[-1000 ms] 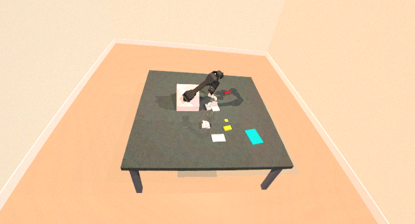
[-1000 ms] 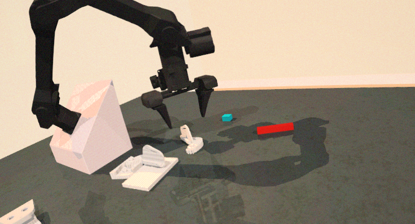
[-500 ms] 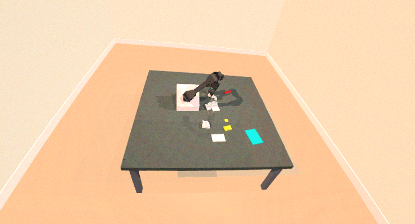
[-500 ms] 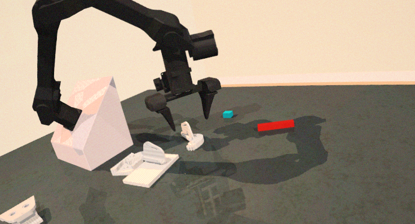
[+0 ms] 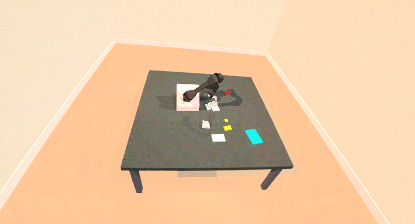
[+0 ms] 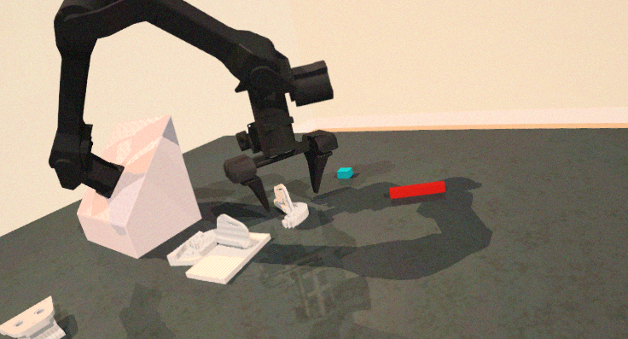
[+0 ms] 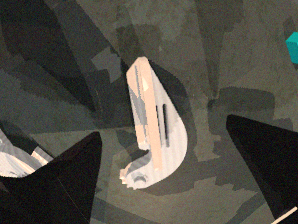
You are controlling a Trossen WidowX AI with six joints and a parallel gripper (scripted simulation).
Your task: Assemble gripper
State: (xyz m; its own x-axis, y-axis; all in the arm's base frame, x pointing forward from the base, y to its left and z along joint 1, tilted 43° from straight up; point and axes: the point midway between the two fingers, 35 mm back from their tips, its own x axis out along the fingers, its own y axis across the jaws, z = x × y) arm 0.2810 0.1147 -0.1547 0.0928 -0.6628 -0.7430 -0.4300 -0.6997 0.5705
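Note:
My gripper is wide open and empty, its fingertips on either side of and above a loose white jaw. That jaw lies on the table, with its gear teeth at the lower left in the wrist view. The white gripper base lies beside it, to the left in the exterior view, with the other jaw on or against it. Whether that jaw is on its pin I cannot tell. The housing plate, with two holes, lies apart, nearer the top view.
A pale wedge-shaped block stands by the arm's base. A red bar and a small cyan block lie beyond the loose jaw. Two yellow blocks, a white square and a cyan rectangle lie farther forward.

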